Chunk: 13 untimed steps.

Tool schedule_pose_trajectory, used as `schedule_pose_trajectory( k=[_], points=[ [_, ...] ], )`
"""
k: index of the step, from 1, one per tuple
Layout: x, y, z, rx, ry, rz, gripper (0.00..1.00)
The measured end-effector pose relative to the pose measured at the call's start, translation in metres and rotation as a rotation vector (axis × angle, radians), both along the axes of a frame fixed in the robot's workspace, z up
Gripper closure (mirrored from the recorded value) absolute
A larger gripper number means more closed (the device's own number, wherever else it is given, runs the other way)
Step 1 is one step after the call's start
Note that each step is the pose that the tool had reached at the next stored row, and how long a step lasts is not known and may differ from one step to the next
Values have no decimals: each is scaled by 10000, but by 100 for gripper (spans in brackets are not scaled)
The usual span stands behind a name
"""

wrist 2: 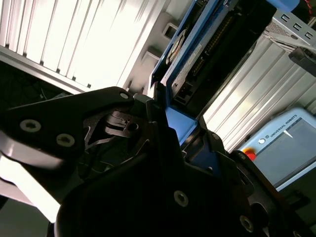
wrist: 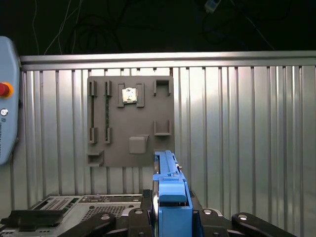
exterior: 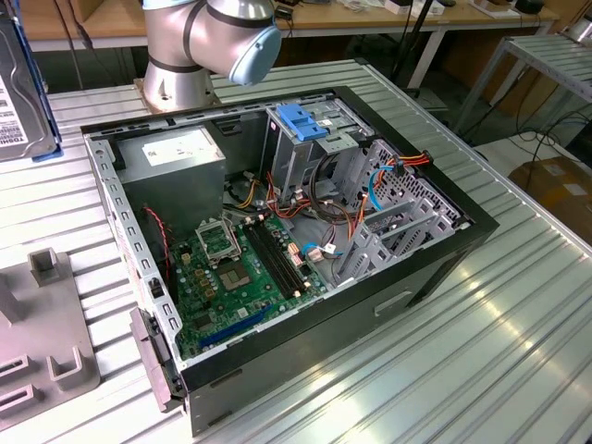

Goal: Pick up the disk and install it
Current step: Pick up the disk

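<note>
Orange and blue cables (exterior: 412, 159) crowd the case (exterior: 407, 277) beside the drive cage (exterior: 289, 159).

One robot arm (exterior: 208, 37), with one gripper (wrist: 170, 215). One disk (wrist 2: 197, 54). One open computer case (exterior: 351, 324), and inside it one green circuit board (exterior: 236, 273), one grey power box (exterior: 176, 153) and one blue latch (exterior: 301, 120). Black memory slots (exterior: 276, 261) on that board: seemingly four, hard to separate in the exterior view. One grey holder plate (wrist: 131, 121), carrying one small silver chip (wrist: 129, 95). One control tablet (wrist 2: 284, 143) with one red button (wrist 2: 249, 155). One cardboard box (exterior: 560, 185).
</note>
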State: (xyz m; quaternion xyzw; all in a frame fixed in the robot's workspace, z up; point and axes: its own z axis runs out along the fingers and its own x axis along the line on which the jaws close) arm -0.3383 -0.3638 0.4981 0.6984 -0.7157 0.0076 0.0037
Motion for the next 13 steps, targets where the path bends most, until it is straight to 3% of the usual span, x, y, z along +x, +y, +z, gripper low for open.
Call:
schedule_pose_trajectory(
  k=[6,10,11,13],
  points=[
    [69,-14,-3,1,-1,0,63],
    [91,-67,-6,0,-1,0,63],
    [111,-95,-8,-1,0,0,63],
    [247,-133,-12,0,-1,0,63]
  ],
)
